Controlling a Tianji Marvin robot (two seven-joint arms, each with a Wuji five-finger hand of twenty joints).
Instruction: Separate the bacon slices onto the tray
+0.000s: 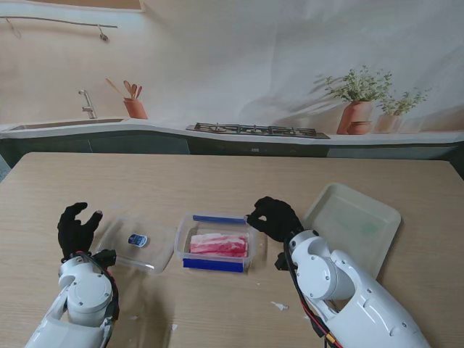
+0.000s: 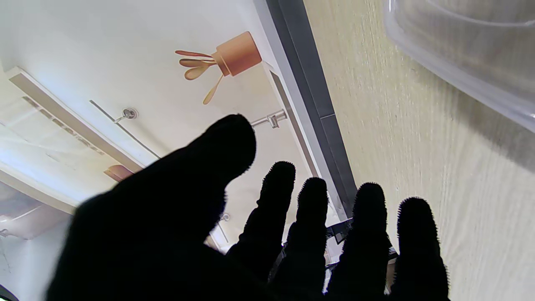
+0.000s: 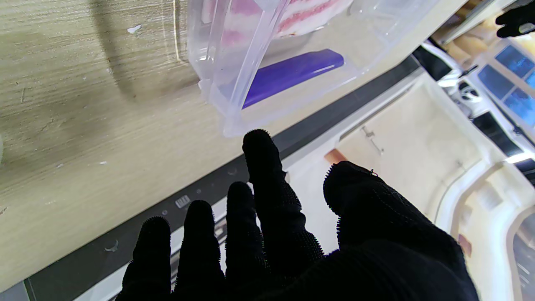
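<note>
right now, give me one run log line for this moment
left hand: open, beside lid | right hand: open, at bacon container right edge | bacon: in container | tray: no bacon visible

White arm shells, black knit-gloved left hand (image 1: pixel 75 227), right hand (image 1: pixel 275 217).

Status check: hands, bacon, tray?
Left hand open, off the lid. Right hand open at the container edge. Bacon stacked inside; tray holds none yet. Nothing blocking.
</note>
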